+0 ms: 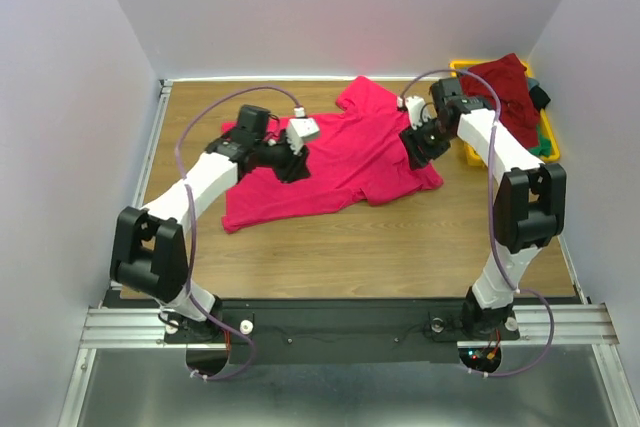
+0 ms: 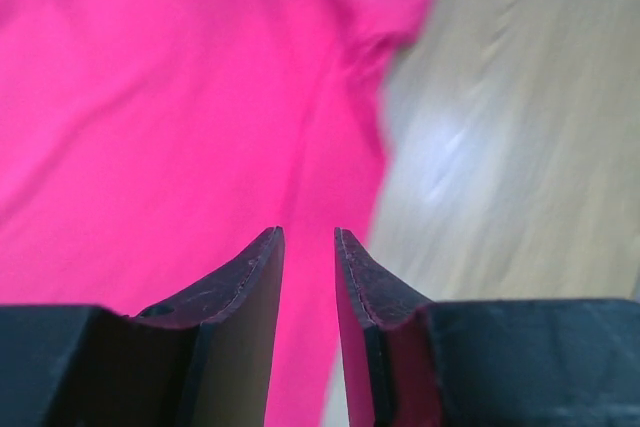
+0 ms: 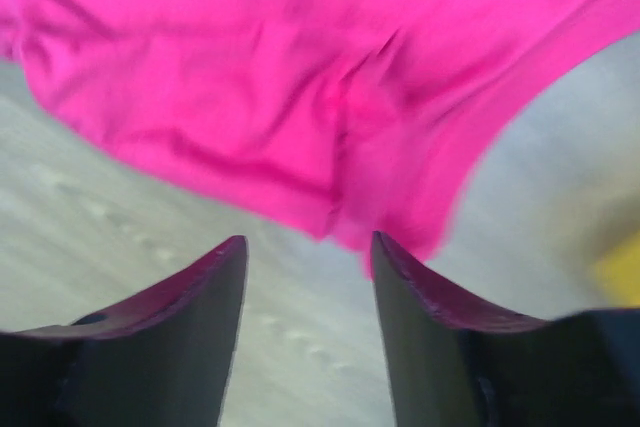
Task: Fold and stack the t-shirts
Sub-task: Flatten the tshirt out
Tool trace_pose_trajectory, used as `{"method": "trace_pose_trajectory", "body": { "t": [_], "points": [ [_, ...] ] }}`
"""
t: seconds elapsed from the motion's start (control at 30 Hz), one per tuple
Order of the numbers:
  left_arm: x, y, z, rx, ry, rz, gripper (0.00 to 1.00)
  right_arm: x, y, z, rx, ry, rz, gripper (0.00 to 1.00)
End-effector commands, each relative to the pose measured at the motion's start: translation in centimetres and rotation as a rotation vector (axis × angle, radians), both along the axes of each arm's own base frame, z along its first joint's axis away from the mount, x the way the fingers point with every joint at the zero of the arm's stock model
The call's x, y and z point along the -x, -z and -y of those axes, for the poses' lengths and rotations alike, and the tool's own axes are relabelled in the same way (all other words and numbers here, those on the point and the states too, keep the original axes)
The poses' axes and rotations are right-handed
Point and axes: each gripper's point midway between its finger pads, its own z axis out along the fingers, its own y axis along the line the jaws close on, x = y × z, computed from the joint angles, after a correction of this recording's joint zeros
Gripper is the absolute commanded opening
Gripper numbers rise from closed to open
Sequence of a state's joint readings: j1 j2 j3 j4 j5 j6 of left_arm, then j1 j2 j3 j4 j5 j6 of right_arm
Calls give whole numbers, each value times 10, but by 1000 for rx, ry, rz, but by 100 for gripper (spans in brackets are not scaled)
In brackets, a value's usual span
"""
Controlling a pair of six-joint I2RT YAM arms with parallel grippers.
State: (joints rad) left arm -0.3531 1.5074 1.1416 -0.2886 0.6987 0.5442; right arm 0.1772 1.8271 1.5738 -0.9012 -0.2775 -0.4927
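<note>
A crimson t-shirt point(image 1: 340, 162) lies spread out and rumpled on the wooden table. My left gripper point(image 1: 292, 169) hovers over its left part; in the left wrist view point(image 2: 308, 237) the jaws stand slightly apart with only the shirt point(image 2: 170, 97) beneath them, holding nothing. My right gripper point(image 1: 418, 150) is over the shirt's right sleeve; in the right wrist view point(image 3: 308, 247) it is open and empty, just short of the cloth's edge point(image 3: 330, 77). A maroon t-shirt point(image 1: 508, 92) is heaped in the bin, with green and dark cloth point(image 1: 541, 143) under it.
A yellow plastic bin point(image 1: 553, 146) stands at the back right against the wall. White walls close the table on the left, back and right. Bare wood point(image 1: 380, 247) runs along the front of the table.
</note>
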Motion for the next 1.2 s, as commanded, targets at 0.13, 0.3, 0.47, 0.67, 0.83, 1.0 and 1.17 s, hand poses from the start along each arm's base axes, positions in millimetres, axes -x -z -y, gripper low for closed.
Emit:
{"method": "trace_pose_trajectory", "body": {
  "t": [0.13,0.3,0.47,0.67,0.83,1.0,1.17],
  "points": [
    [41,13,111,234,27,-299,39,28,51,2,-189,178,-298,54],
    [53,38,148,293,-14,-420,42,22,65,10,-229,232,-335,54],
    [53,53,172,324,-24,-479,45,22,73,10,-261,245,-366,56],
    [44,81,183,305,-66,-524,48,21,65,4,-312,238,-370,54],
    [38,90,188,307,-87,-550,48,27,53,-3,-354,229,-378,51],
    [35,92,190,309,-93,-555,48,28,47,-2,-348,229,-367,44],
    [33,94,188,308,-113,-559,45,29,45,2,-326,241,-357,36]
  ]
}}
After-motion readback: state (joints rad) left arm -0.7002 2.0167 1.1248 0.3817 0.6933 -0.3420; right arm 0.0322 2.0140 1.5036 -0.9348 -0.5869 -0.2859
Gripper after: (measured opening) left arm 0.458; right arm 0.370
